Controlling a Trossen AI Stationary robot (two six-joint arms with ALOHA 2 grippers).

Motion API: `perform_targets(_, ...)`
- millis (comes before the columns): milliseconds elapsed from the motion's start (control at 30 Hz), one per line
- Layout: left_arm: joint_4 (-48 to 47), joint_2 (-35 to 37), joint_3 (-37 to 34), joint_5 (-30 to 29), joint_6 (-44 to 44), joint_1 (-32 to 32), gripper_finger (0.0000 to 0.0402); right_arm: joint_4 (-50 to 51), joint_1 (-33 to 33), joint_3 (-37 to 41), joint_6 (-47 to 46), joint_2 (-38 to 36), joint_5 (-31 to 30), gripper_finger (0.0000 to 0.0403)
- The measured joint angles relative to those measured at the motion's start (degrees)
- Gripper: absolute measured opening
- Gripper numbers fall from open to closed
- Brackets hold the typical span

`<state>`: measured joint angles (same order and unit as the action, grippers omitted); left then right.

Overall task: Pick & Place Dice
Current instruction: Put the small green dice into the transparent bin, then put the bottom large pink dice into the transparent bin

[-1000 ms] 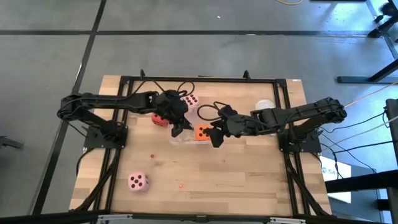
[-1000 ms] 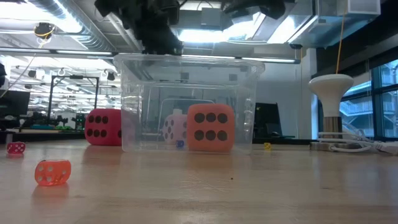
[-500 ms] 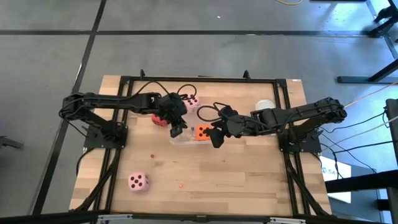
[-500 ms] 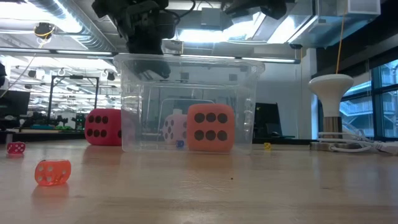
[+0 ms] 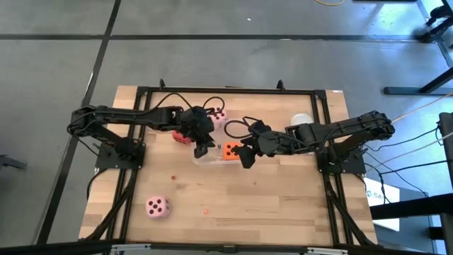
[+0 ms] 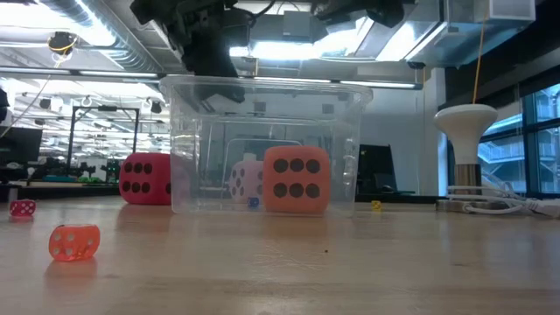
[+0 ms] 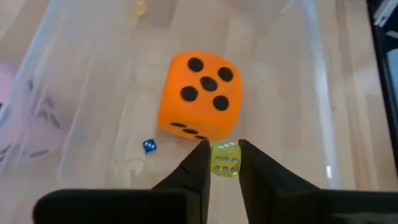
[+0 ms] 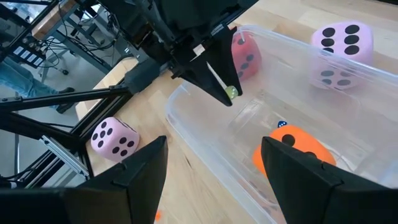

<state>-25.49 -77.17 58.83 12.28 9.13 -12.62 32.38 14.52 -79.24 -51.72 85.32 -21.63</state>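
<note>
A clear plastic tub stands mid-table. An orange die and a tiny blue die lie on its floor. A red die rests on the table by the tub's left end. One pale pink die sits beyond the tub and another near the front left. My left gripper is over the tub's left part, shut on a small yellow-green translucent die. My right gripper is open and empty at the tub's right end. My left gripper pinches the small yellow-green die by two opposite faces, right at its two fingertips. The fingers slant down into the tub's mouth from above. The die hangs clear above the tub floor, close to the orange die.
A white mushroom-shaped object stands at the table's far right. A small orange translucent die and a small red one lie on the wood toward the front left. Black frame rails run round the table.
My left gripper has gone down with the small yellow-green die. Its fingertips now dip just below the tub's rim, where before they were above it. My right gripper and the large dice have stayed still.
</note>
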Motion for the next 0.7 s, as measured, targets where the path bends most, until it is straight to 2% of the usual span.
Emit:
perform_targets(167, 1.43, 0.02, 0.0, 0.1, -0.87, 1.07, 0.009, 0.04, 0.0, 0.0, 0.14, 0.0, -0.01, 0.0259)
perform_targets(467, 1.75, 0.02, 0.0, -2.32, -2.19, 1.33, 0.0174, 0.04, 0.0, -0.01, 0.28, 0.0, 0.0, 0.0259)
perform_targets(600, 1.91, 1.11, 0.05, -2.24, 1.5, 1.04, 0.0191, 0.2, 0.0, -0.02, 0.26, 0.0, 0.0, 0.0259)
perform_targets(700, -1.65, 2.89, 2.28, -0.57, 3.58, 0.5, 0.0192, 1.37, 0.0, -0.04, -0.31, 0.0, -0.36, 0.0259)
